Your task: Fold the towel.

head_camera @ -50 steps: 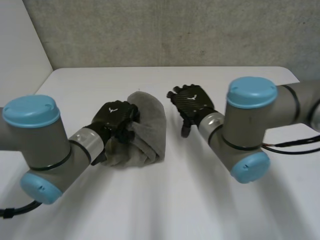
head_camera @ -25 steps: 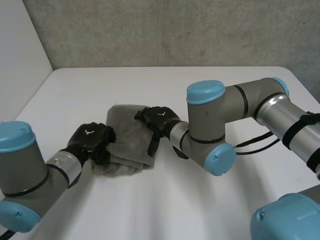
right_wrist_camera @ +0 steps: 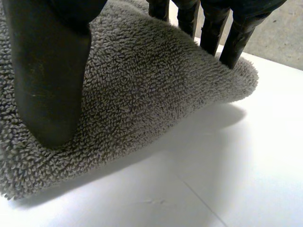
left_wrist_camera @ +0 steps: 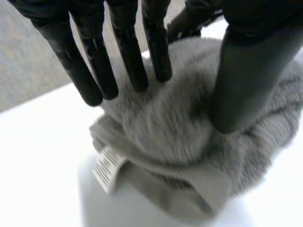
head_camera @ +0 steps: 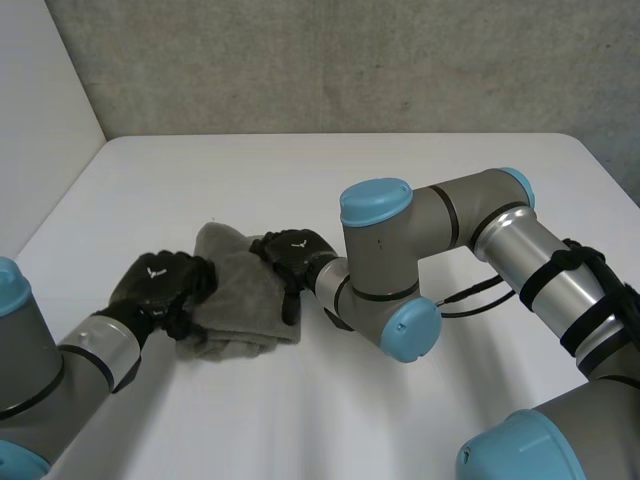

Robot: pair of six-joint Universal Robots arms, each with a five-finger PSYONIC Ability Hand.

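Towel [head_camera: 238, 305]: being held down as a bunched, part-folded bundle on the surface [head_camera: 330, 180], left of middle.
Left robot hand [head_camera: 160, 285]: being rested on the towel's left edge, fingers straight and apart, thumb being pressed into the pile.
Right robot hand [head_camera: 292, 250]: being laid on the right edge, fingers straight, nothing clamped.
Key relation: towel being flanked by both hands, both touching, neither nearer; long axis judged roughly away from the robot.

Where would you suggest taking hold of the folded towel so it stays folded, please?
Probably grip the towel at its stacked open edge, where the white label sticks out near the fingers of the left hand, coming in low from that side to pinch all layers. The edge under the right hand is a rounded fold.
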